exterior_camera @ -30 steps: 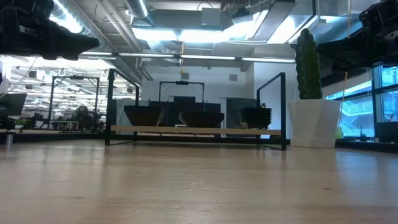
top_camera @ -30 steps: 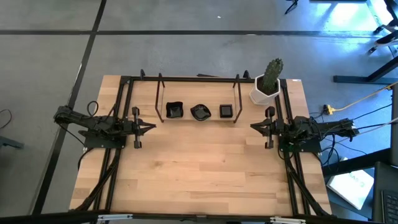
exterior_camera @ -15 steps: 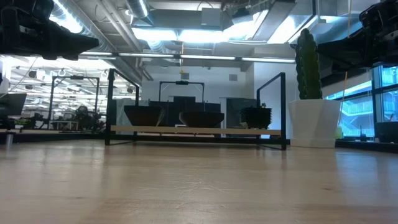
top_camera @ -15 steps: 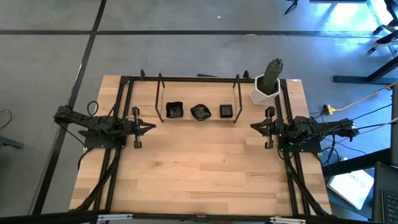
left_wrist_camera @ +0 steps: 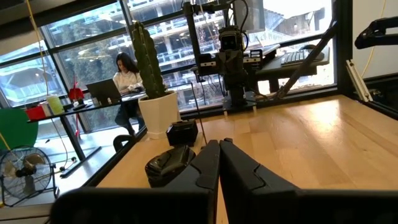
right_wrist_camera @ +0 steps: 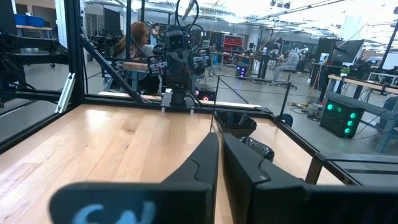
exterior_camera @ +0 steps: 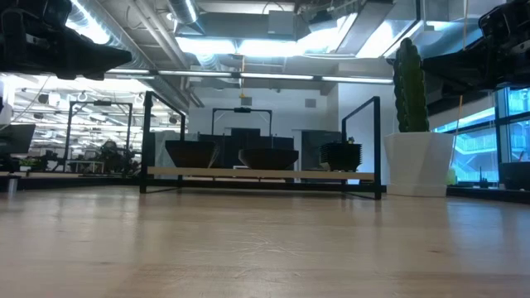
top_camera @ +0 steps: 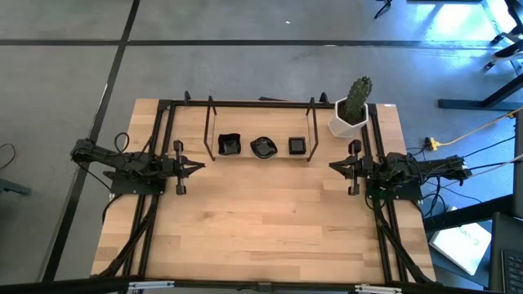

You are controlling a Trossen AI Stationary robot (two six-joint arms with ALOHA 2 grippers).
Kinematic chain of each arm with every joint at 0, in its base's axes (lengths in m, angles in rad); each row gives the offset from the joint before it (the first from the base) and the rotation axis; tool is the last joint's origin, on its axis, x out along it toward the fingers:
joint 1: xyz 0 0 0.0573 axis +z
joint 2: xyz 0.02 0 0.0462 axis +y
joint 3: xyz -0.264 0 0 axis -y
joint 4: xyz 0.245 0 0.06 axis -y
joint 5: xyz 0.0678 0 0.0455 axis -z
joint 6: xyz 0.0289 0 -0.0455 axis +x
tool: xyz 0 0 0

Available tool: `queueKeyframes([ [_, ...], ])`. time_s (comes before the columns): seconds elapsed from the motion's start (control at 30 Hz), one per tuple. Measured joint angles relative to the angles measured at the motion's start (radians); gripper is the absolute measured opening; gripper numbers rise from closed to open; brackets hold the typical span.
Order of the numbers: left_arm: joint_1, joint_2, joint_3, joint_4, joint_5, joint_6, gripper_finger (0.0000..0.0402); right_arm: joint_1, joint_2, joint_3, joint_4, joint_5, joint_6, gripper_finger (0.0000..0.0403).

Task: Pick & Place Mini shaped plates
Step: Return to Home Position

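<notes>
Glossy black mini plates (top_camera: 263, 148): three piles – wavy-edged, leaf-shaped, square. White hexagonal cactus pot (top_camera: 341, 126): one.

High view straight down on table (top_camera: 261, 229); low view level across it; wrist views face inward

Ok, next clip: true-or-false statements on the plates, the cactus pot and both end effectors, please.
1. The black plates sit in three groups on the shelf. True.
2. The left end effector holds a plate. False: it is shut on nothing, at the table's left side.
3. The cactus pot stands on the shelf. False: it stands on the table, beside the shelf's right end.
4. The right end effector is shut and empty. True.
</notes>
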Motion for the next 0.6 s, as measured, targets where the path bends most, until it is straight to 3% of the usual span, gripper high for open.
queueKeyframes([
  [0.6,0.0,0.0,0.0,0.0,0.0,-0.001,0.0006,0.0,0.0,0.0,0.0,0.0,0.0,0.0023],
])
